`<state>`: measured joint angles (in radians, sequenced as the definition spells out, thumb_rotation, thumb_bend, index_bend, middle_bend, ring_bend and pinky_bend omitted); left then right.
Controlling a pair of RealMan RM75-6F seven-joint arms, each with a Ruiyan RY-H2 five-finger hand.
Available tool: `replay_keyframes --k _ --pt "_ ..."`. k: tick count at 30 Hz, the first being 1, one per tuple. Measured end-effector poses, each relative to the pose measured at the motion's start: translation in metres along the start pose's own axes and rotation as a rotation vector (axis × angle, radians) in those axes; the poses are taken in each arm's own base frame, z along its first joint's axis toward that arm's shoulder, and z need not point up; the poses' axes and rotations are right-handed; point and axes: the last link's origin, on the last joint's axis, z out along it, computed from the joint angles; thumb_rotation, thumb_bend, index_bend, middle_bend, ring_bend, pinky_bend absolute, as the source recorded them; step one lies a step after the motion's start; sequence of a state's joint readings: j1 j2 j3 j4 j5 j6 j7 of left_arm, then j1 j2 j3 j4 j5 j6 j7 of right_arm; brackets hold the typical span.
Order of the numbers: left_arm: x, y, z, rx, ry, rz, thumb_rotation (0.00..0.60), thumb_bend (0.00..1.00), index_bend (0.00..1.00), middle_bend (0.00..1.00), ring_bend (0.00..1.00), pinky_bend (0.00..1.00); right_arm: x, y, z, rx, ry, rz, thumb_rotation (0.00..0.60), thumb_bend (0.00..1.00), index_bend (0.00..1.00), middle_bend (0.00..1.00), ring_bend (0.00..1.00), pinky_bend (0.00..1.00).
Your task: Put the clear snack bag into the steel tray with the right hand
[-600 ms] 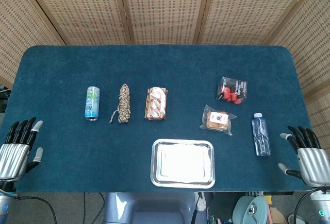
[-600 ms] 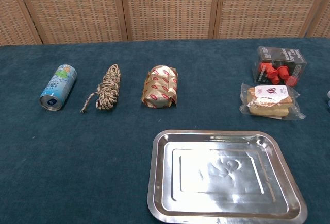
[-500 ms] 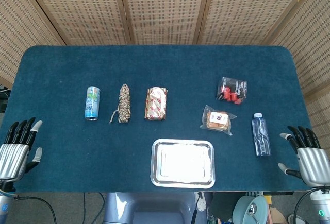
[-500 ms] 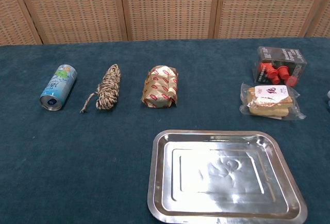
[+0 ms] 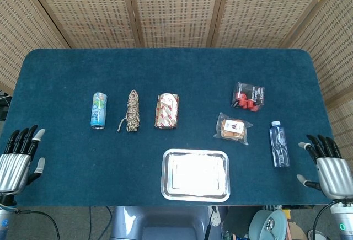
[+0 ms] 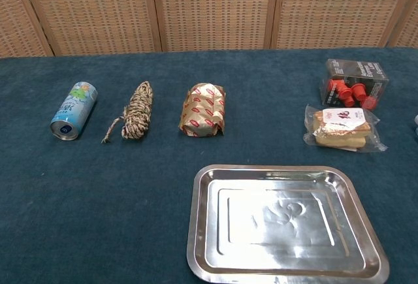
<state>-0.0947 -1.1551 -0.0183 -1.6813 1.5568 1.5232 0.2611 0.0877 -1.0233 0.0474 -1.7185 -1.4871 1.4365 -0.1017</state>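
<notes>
The clear snack bag [image 5: 233, 128] lies flat on the blue tabletop [image 5: 165, 74], right of centre, just beyond the far right corner of the steel tray [image 5: 195, 175] and apart from it. The tray sits at the near edge, nothing in it. Just behind the bag is a dark box of red pieces [image 5: 247, 96], and to its right a water bottle [image 5: 278, 144] lies on its side. Further left, in a row, rest a red-and-white wrapped packet [image 5: 167, 111], a coil of rope [image 5: 132, 111] and a blue can [image 5: 99, 110] on its side.

The right hand [image 5: 327, 166] hangs at the near right corner with its fingers spread, holding nothing, well apart from the bag. The left hand [image 5: 17, 160] waits at the near left corner, likewise spread and holding nothing.
</notes>
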Motion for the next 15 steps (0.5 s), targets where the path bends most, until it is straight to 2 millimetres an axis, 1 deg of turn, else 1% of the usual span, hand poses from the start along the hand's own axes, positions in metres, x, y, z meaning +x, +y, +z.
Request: replay_keyframes --k 9,15 --pt "-0.001 0.004 0.004 -0.008 -0.008 0.003 0.600 0.50 0.03 0.00 0.00 0.00 -0.002 0.001 0.005 -0.002 -0.024 -0.006 0.600 0.16 0.21 0.09 0.00 0.00" --pt "-0.002 0.004 0.006 -0.001 -0.012 0.005 0.600 0.50 0.03 0.00 0.00 0.00 -0.004 -0.004 0.018 0.019 -0.057 -0.009 0.600 0.16 0.21 0.09 0.00 0.00"
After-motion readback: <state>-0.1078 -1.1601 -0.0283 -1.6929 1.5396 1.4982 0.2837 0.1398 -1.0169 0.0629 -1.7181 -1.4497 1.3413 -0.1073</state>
